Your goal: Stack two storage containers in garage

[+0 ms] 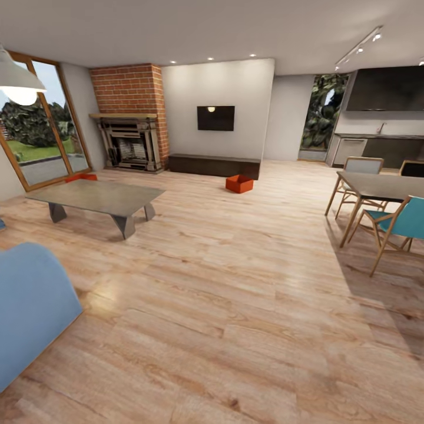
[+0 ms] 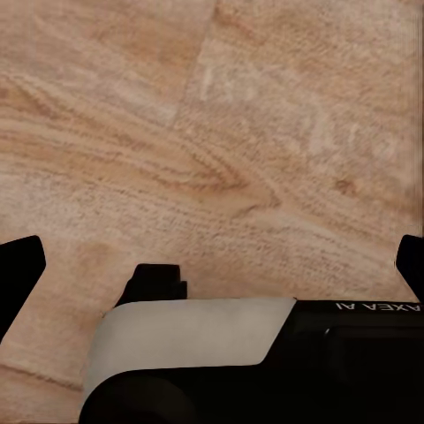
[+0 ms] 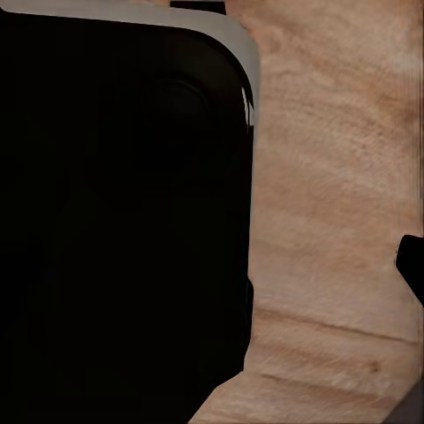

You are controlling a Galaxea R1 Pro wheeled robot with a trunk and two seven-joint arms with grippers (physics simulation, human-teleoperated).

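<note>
1. A wide stretch of light wood plank floor (image 1: 235,306) is seen open ahead in the living room.
2. One orange-red storage container (image 1: 239,184) is seen on the planks just in front of the long low dark cabinet (image 1: 214,165), below the black wall TV (image 1: 215,118).
3. A second orange-red container (image 1: 82,177) is partly hidden behind the far edge of the grey coffee table (image 1: 97,197), near the brick fireplace (image 1: 131,118).
4. The right side is bounded by a dining table (image 1: 380,187) with chairs; a blue seat (image 1: 29,306) crowds the near left.
5. The left claw (image 2: 216,265) is shown spread over bare planks, holding nothing.
6. The right claw's state cannot be told.
</note>
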